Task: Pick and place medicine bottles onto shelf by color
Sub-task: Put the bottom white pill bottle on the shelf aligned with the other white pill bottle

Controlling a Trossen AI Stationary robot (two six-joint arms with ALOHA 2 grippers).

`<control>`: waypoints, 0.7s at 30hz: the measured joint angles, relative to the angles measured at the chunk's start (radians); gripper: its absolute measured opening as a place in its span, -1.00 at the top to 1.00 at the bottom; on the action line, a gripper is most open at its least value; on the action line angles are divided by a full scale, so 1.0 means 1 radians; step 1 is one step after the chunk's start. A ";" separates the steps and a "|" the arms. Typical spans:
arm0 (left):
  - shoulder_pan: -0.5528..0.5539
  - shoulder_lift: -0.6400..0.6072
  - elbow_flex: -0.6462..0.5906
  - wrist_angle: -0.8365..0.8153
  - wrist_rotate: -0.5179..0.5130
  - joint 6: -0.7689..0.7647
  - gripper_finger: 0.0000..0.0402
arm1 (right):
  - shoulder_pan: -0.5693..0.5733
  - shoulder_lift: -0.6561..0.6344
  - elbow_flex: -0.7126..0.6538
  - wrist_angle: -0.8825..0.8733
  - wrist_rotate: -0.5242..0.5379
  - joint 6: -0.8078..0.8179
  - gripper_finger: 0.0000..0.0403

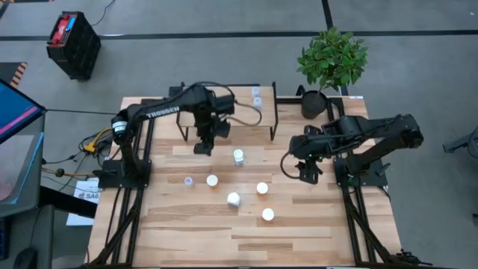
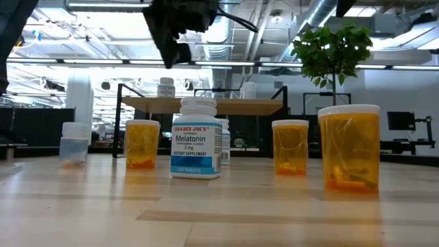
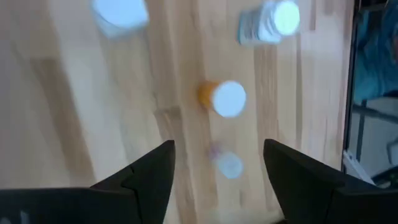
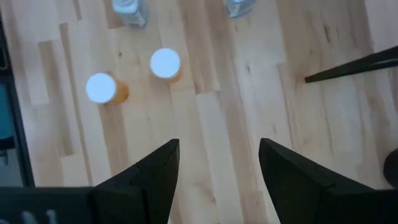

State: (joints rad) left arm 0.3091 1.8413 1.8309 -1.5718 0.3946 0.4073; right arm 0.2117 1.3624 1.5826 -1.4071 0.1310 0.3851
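Clearly, orange bottles (image 2: 348,147) wear white caps (perhaps 3); both arms' fingers (image 3: 149,177) spread, empty.

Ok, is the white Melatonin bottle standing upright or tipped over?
Upright. In the low view the Melatonin bottle stands on its base on the table, cap on top and label reading level.

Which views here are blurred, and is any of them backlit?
Left wrist view: smeared, the orange bottle and the table boards soft. Right wrist view: sharp. Low view: bright ceiling lights behind, so the left pincer is a dark silhouette, yet the Melatonin bottle label reads clearly. High view: evenly lit.
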 joint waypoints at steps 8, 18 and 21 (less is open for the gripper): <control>-0.070 -0.001 -0.200 0.079 -0.035 -0.045 0.13 | 0.059 0.000 0.000 0.000 0.003 0.000 -0.21; -0.211 -0.095 -0.292 0.004 0.100 -0.143 0.35 | 0.084 0.000 0.000 0.014 0.009 0.000 -0.21; -0.267 -0.194 -0.358 0.080 0.091 -0.169 0.37 | 0.084 0.000 0.000 0.030 0.010 0.001 -0.21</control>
State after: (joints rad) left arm 0.0422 1.6472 1.4727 -1.4921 0.4854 0.2388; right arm 0.2955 1.3622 1.5826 -1.3774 0.1406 0.3859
